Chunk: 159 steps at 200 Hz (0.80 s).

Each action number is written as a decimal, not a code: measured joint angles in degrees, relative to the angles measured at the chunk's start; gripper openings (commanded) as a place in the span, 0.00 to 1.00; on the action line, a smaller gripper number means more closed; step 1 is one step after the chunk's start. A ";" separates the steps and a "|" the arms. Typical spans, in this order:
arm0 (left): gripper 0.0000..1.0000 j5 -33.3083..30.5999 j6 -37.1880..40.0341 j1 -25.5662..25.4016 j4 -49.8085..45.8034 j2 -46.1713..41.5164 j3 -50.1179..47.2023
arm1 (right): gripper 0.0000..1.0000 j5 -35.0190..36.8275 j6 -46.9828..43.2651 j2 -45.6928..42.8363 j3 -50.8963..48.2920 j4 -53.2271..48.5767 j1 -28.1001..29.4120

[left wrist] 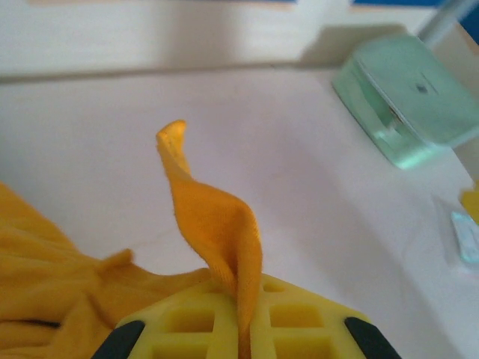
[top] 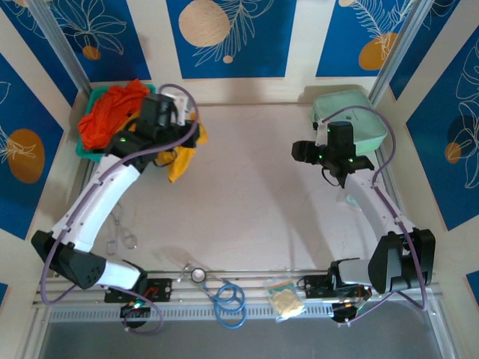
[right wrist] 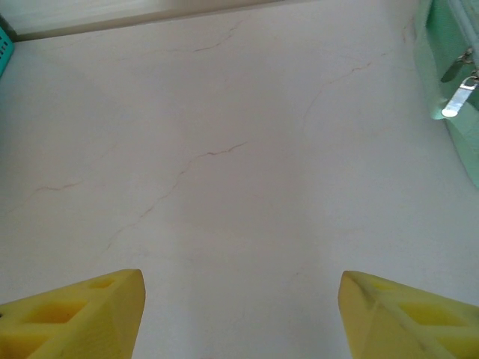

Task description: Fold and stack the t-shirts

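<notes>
Here, the left gripper (left wrist: pixel 243 333) is pinched tight on a fold of the soft mustard-yellow cloth t-shirt (left wrist: pixel 213 224), which droops at the pale table's (top: pixel 254 202) far left beside crumpled red-orange t-shirts (top: pixel 112 116) in a teal plastic tray (top: pixel 94 97). The right gripper (right wrist: pixel 239 314) hovers wide open and empty. The cloth looks light and floppy, probably best held at a hem corner.

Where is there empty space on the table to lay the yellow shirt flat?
The wide bare middle of the table, between the yellow shirt in the left pincer and the mint case, is free. It is crowded at the far left, where red-orange shirts heap in the teal tray, and along the near edge with the blue loop.
</notes>
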 measured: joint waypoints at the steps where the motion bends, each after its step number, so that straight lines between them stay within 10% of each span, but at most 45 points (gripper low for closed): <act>1: 0.00 0.02 -0.04 -0.48 0.09 0.15 -0.15 | 0.70 0.00 0.04 0.00 -0.02 0.00 -0.04; 75: 0.00 -0.83 -6.95 -18.78 14.75 20.65 -5.03 | 0.74 3.54 3.96 -0.94 -1.49 -2.27 -4.17; 106: 0.58 2.38 -9.03 -21.73 20.13 27.50 -5.03 | 0.74 4.15 4.92 -1.38 -1.46 -5.05 -5.22; 159: 0.90 -1.66 -7.54 -22.16 20.41 25.83 -3.85 | 0.70 2.12 10.97 -1.49 -1.46 -13.40 -1.70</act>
